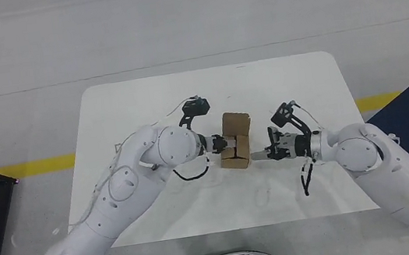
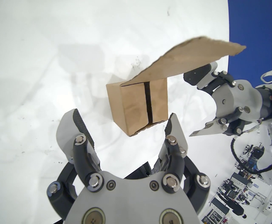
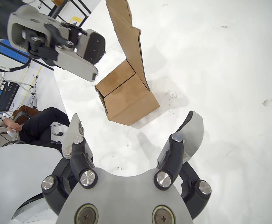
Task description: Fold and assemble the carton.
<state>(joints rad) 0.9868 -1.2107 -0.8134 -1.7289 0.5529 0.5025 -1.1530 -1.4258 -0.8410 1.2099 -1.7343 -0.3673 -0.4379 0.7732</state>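
Top view: a small brown carton (image 1: 235,140) stands near the middle of the white table (image 1: 146,104). The left gripper (image 1: 212,144) is at its 9 o'clock and the right gripper (image 1: 262,154) at its 3 o'clock, both close in. One long flap (image 1: 236,121) rises on the carton's 12 o'clock side.

Left wrist view: the left gripper (image 2: 123,118) faces the carton (image 2: 138,104) with its fingers (image 2: 72,125) spread wide, gripping nothing. One fingertip comes very near a carton corner; whether it touches cannot be told. Two short flaps lie folded shut, a dark slit between them, while the long flap (image 2: 191,57) juts out over them, unfolded. Beyond it waits the right gripper (image 2: 191,105), its fingers also apart.

Right wrist view: the right gripper (image 3: 132,118) points at the carton (image 3: 127,99) with fingers (image 3: 191,125) spread and nothing between them. The tall flap (image 3: 125,31) stands upright. The left gripper (image 3: 97,63) hangs just beside the carton's far side, fingers parted.

The job looks well along: the body is squared up and the inner flaps are down. Left to do, it seems, is folding the long flap over and tucking it closed.
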